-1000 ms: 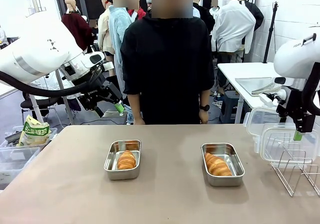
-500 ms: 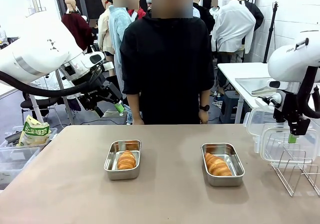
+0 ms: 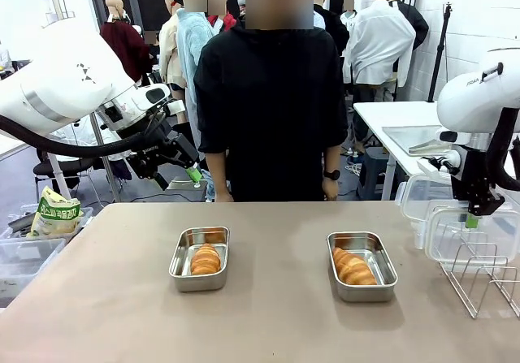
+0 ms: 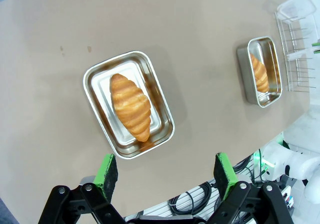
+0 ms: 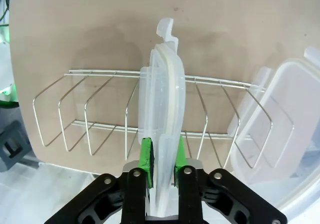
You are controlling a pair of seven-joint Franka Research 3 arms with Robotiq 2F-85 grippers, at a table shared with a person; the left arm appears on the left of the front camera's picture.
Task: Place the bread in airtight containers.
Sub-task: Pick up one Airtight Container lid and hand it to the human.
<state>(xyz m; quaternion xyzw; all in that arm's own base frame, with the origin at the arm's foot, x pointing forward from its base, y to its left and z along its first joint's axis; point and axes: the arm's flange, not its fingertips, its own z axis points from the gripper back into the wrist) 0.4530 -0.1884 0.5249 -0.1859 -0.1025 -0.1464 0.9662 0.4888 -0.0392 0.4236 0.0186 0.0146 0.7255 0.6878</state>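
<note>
Front view, left container: a small rectangular stainless-steel tin with rounded corners (image 3: 213,236) sits lidless on the robot's left half of the table. One golden-brown crescent croissant (image 3: 205,259) lies lengthwise in its middle.
Front view, right container: a matching steel tin (image 3: 379,257), also uncovered, sits well apart on the right half. A second croissant (image 3: 353,267) lies inside at a slant, nearer the tin's left wall.
Lid: a clear white-rimmed plastic lid (image 5: 162,108) stands on edge among the loops of a thin wire rack (image 5: 100,73) at the table's right end. Whether it rests on the rack cannot be told.
Spare lid: another clear lid (image 5: 280,124) leans at one end of the rack.
Right gripper (image 5: 162,156): its green pads are pinched tight on the upright lid's top edge.
Left gripper (image 4: 165,166): its jaws are spread wide with nothing between them, and it is raised off the table's far left side.
Surface: a matte beige tabletop (image 3: 268,322), bare between the tins.
Room: a person in a black top (image 3: 272,95) stands at the far edge with arms down. A white side table (image 3: 390,123) stands behind on the right, and a yellow printed bag (image 3: 57,214) lies at the left.
Bread look: ridged, glossy crusts that are darker at the tips.
</note>
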